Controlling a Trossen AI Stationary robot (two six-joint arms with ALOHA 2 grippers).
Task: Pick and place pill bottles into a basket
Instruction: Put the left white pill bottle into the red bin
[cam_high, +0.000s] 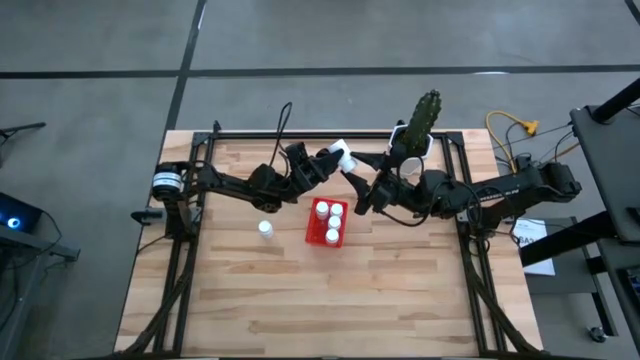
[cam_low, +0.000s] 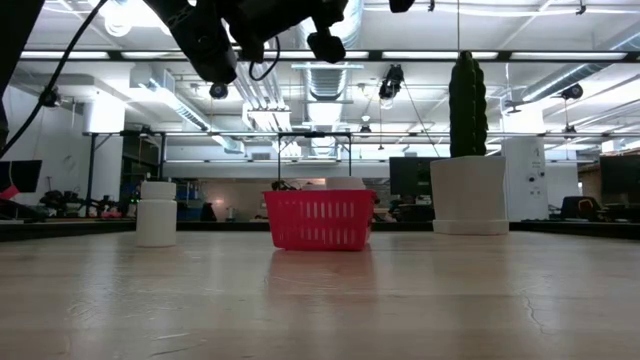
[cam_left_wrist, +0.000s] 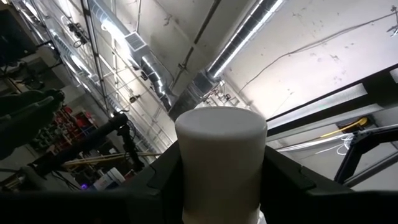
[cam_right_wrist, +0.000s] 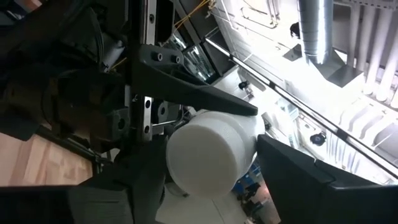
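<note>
One white pill bottle (cam_high: 344, 156) is held high above the table, just beyond the far end of the red basket (cam_high: 327, 222). My left gripper (cam_high: 335, 159) is shut on it. My right gripper (cam_right_wrist: 211, 180) is open. Its fingers (cam_right_wrist: 298, 177) stand on either side of the same bottle (cam_right_wrist: 211, 155), with a gap showing on one side. The basket rests on the table and has white-capped bottles in it. Another bottle (cam_high: 265, 229) stands upright on the table to the basket's left, also seen in the low view (cam_low: 157, 213). My left gripper pinches the bottle's round side (cam_left_wrist: 186, 186) between its two fingers (cam_left_wrist: 283, 180). The fingers come from the table's left and slant upward. The bottle's flat end (cam_left_wrist: 221, 124) sticks out past the fingertips. The bottle is lifted clear of the table and basket.
A white pot with a tall green cactus (cam_high: 420, 128) stands at the table's far edge, right behind my right arm, and shows in the low view (cam_low: 468, 190). Black frame rails run along the table's left and right sides. Bare wood lies near the front edge.
</note>
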